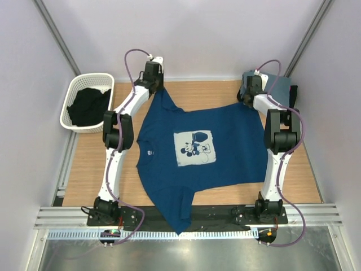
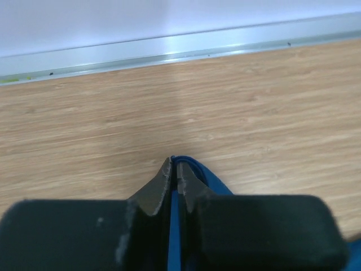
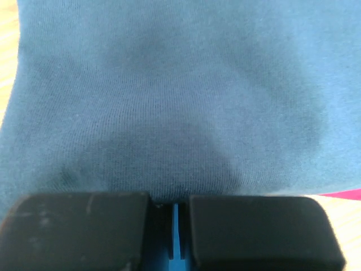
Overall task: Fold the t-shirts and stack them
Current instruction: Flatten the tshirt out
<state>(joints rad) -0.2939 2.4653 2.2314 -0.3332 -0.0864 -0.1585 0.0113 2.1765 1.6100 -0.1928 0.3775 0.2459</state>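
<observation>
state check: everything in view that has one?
navy Mickey t-shirt: unfolded, spread print-up, near sleeve over table edge
left gripper: shut on the shirt's far sleeve
right gripper: shut on the shirt's far hem corner
white basket: holds black cloth
grey t-shirt: folded, beyond the right gripper

Pale lilac walls (image 1: 186,34) close in a wooden tabletop (image 1: 84,169), evenly lit, a metal rail (image 2: 169,51) just beyond the left hand (image 2: 173,167).

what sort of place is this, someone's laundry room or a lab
Most likely a robot lab test cell, not a home: plain pale partition walls box in a light wooden tabletop, two white robot arms are bolted to an aluminium rail, and a navy blue cloth t-shirt lies spread.
</observation>
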